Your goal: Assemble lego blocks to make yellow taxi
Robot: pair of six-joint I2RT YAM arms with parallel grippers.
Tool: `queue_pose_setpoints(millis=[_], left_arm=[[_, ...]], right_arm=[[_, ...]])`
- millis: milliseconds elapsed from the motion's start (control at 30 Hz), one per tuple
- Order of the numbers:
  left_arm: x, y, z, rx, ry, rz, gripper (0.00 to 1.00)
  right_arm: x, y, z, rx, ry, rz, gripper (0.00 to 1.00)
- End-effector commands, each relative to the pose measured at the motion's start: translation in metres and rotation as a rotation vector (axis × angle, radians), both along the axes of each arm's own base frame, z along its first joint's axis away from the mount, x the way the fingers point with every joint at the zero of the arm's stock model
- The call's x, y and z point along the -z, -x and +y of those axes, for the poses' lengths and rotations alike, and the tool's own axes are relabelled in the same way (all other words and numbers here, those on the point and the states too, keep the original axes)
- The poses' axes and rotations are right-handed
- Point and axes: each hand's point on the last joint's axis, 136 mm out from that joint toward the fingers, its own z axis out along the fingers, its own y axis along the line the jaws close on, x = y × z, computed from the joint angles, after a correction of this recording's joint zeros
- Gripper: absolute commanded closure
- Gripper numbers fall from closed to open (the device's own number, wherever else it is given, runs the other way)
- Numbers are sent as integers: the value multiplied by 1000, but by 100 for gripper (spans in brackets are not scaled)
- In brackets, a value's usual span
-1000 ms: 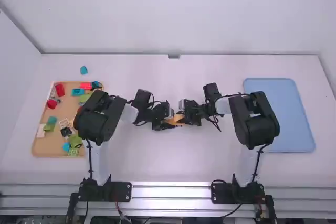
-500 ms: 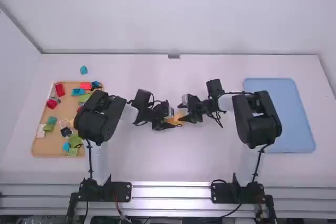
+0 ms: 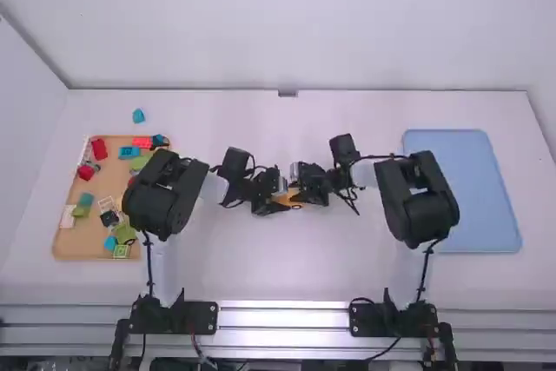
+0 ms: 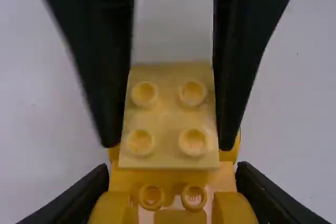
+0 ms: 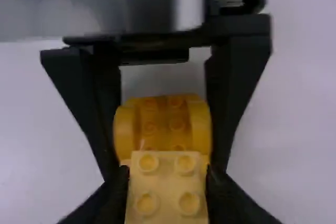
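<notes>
Near the table's middle, my left gripper (image 3: 276, 206) and my right gripper (image 3: 300, 195) face each other across an orange-yellow block assembly (image 3: 288, 200). In the left wrist view, my left gripper (image 4: 172, 190) is shut on this assembly (image 4: 172, 178), which has rounded sides and studs. My right gripper (image 5: 167, 192) is shut on a pale yellow block (image 5: 166, 182) with four studs on its face. That pale block (image 4: 168, 116) overlaps the assembly in the left wrist view; whether they touch, I cannot tell.
A tan tray (image 3: 74, 249) with red, blue, green and other loose blocks lies on the left, partly under the left arm. One blue block (image 3: 138, 115) sits on the table beyond it. A blue tray (image 3: 478, 188) is at the right, beside the right arm.
My right gripper drew slightly away to the right, then came back leftward with the pale block, closer to the left gripper. The left arm has kept still with the assembly.
</notes>
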Motion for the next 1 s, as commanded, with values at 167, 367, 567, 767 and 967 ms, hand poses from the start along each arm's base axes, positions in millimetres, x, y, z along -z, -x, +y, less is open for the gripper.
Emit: queue_pose_setpoints(millis=[167,367,567,767,967], left_arm=[[19,11,9,-39,-58,76,41],[19,11,9,-39,-58,75,40],[19,11,10,-42,-58,76,40],[19,11,9,-41,-57,76,40],[20,10,10,-45,-60,75,40]], right_arm=[[12,-3,-8,35,39,23,66],[1,-1,-3,16,-24,33,42],[-40,-3,-5,-54,-217,-35,38],[-62,-1,-15,-83,-285,-105,52],[-35,-1,-13,-40,-110,-51,100]])
